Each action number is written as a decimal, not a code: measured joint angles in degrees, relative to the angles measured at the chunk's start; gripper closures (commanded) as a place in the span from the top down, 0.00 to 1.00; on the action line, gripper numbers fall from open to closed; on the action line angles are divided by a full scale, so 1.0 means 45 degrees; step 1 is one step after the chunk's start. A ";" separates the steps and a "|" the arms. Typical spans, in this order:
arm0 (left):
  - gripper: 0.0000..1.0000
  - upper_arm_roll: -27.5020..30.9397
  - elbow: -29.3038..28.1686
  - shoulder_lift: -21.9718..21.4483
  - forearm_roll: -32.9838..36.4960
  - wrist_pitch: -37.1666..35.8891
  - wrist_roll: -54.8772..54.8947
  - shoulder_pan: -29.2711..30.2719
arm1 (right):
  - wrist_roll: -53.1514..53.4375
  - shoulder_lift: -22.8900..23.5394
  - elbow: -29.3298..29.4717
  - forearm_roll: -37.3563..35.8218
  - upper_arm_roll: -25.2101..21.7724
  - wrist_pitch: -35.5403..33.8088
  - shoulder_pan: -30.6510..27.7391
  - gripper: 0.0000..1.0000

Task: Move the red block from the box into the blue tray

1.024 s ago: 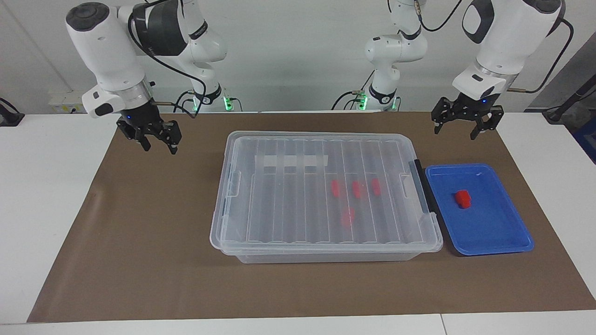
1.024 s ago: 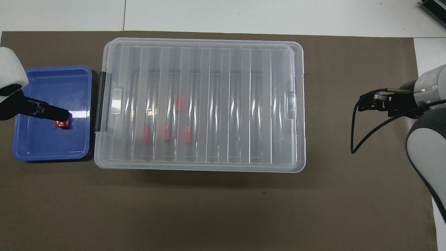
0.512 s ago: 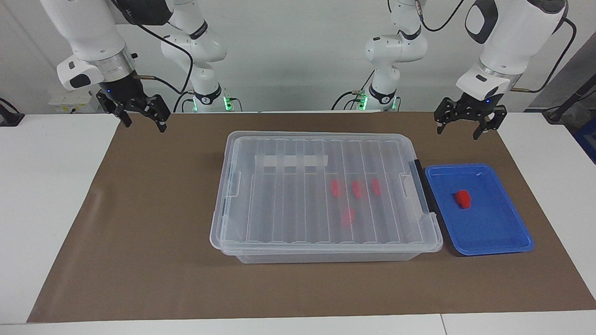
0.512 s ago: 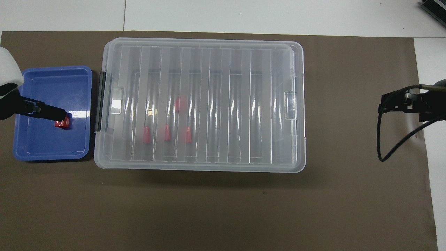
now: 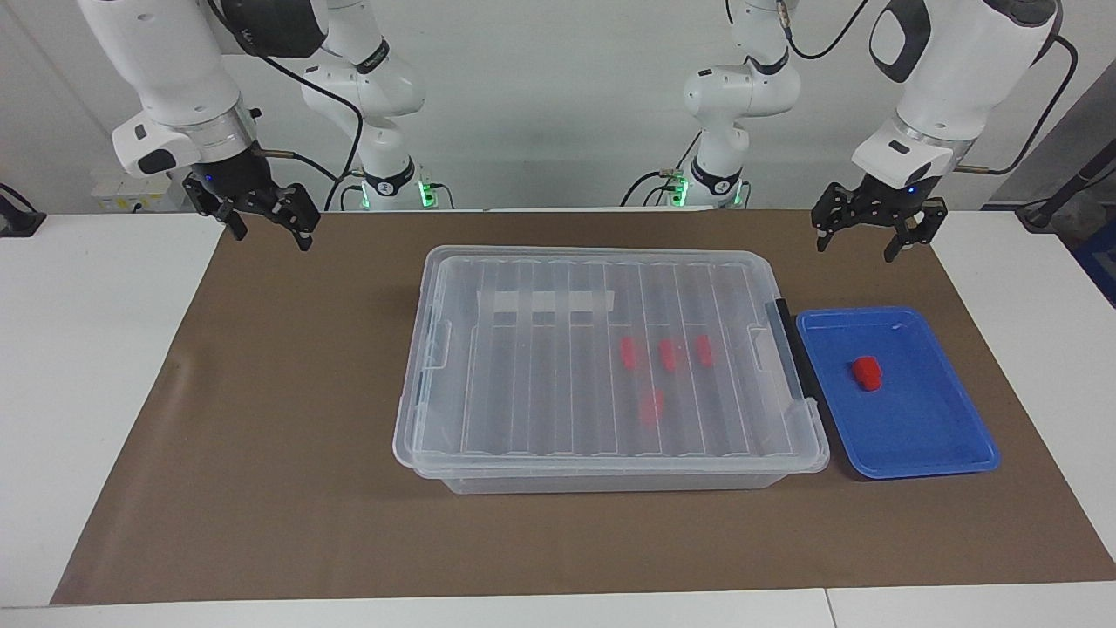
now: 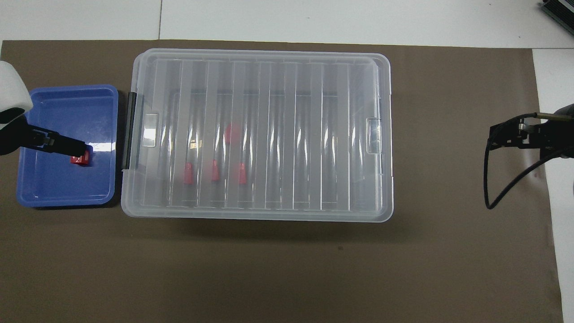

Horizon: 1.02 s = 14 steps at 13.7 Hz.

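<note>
One red block (image 5: 866,372) lies in the blue tray (image 5: 942,453), which sits just beside the handle end of the box (image 5: 436,366), toward the left arm's end of the worktop (image 5: 261,488). The lid is on the box, and four more blocks show through it. Judged from this layout, the transfer is complete.

The left gripper (image 5: 866,237) hangs above the mat near the tray, fingers spread, holding nothing. The right gripper (image 5: 268,225) hangs above the mat's corner, well apart from the box, fingers likewise spread and empty.

White wall (image 5: 567,78), white table (image 5: 87,349), brown mat (image 5: 288,419)
</note>
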 measured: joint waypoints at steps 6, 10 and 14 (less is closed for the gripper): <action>1.00 0.0001 0.0041 -0.0059 0.0000 -0.0230 0.0000 0.0000 | -0.0020 -0.0001 -0.0003 -0.0016 0.0000 0.0000 0.0022 1.00; 1.00 0.0004 0.0053 -0.0175 0.0000 -0.0253 -0.0001 0.0000 | -0.0561 -0.0001 -0.0009 -0.0015 0.0000 0.0000 0.0027 1.00; 1.00 0.0005 0.0052 -0.0265 0.0000 -0.0253 -0.0004 0.0000 | -0.0606 -0.0001 -0.0018 -0.0015 0.0000 0.0000 0.0032 1.00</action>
